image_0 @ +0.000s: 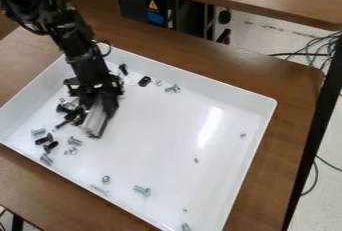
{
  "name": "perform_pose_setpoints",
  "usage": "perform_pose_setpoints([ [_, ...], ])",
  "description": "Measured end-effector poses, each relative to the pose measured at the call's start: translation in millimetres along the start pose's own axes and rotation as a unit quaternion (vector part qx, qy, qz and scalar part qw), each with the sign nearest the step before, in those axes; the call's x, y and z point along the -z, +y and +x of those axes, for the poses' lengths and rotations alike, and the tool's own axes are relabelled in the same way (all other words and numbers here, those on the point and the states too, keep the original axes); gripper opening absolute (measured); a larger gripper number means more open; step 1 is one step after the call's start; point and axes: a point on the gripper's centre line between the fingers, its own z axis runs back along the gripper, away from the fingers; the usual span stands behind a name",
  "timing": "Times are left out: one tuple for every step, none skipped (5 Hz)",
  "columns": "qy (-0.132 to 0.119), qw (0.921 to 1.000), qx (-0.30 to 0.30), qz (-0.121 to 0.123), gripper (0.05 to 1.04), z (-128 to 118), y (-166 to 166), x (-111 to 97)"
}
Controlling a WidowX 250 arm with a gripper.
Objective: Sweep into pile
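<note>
Right now the loose screws and bolts (73, 141) lie scattered in the white tray (227, 95), thickest at its left side, where black and silver ones sit just beside the gripper (99, 111) and toward the near left corner. The gripper hangs low over them, clenched on a pale block (95, 120) tilted down into the tray. A silver bolt (141, 190) and a nut (105, 179) lie near the front wall; a black piece (144, 81) and another bolt (173, 88) lie toward the back one. Tiny bits (196, 160) dot the right half. Under the tray is a brown table (294, 87); cables (319, 50) trail beyond it.
</note>
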Motion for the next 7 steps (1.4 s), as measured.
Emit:
perform_pose_setpoints([
  [-0.005, 0.9999, 0.015, 0.001, 0.362, -2.1, 1.5, -8.1],
  [-0.021, 0.9989, 0.040, 0.004, 0.362, -5.8, -15.3, -22.6],
  [-0.028, 0.9946, 0.094, 0.034, 0.362, -11.8, -52.8, -32.2],
  [-0.021, 0.9866, 0.159, 0.031, 0.362, -27.9, -109.1, -17.4],
  [-0.001, 0.9774, 0.210, 0.022, 0.362, -39.1, -145.2, -2.2],
  [0.040, 0.9669, 0.251, 0.025, 0.362, -49.0, -188.5, 24.1],
  [0.072, 0.9679, 0.240, 0.021, 0.362, -51.4, -234.6, 47.7],
])
